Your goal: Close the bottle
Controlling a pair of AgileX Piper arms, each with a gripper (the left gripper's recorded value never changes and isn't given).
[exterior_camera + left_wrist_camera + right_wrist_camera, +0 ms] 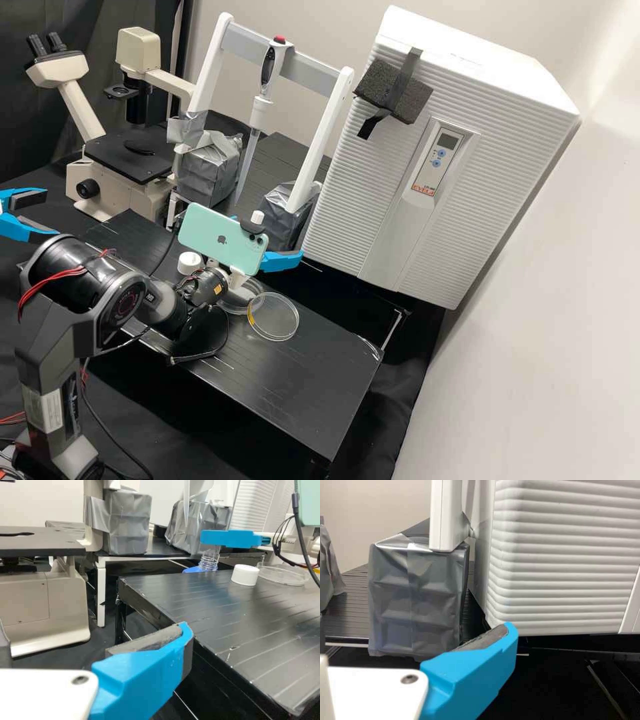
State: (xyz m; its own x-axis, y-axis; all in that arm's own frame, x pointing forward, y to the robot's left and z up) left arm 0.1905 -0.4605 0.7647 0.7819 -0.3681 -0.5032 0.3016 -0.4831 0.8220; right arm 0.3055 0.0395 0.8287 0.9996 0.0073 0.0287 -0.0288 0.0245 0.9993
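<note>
From where I stand, the right arm [100, 300] is nearest, stretched out over the raised black platform [300, 380]. Two clear dishes [273, 317] lie on the platform just beside the arm's wrist, one overlapping the other. The white cap [190, 262] stands on the platform close to them, on its own, with nothing touching it.

A mint-green phone [220, 237] is mounted on top of the right gripper [200, 554]. Its blue fingers [230, 537] are spread apart, side by side, with only one of them showing in the left wrist view. The bottle [210, 560] is just past the platform's far edge, clear, its threaded neck open, near the cap but apart from it. In that view the one finger that shows appears just above its mouth. I cannot tell whether either finger touches it.

The left gripper [52, 213] hangs off the platform's left side, fingers released and holding nothing, well apart from the bottle.

Farther back are a microscope [120, 160] and two blocks wrapped in grey tape [207, 167], which carry a white frame [313, 70] with a pipette [257, 127] hanging from it. A ribbed white box [413, 200] stands to the right.
</note>
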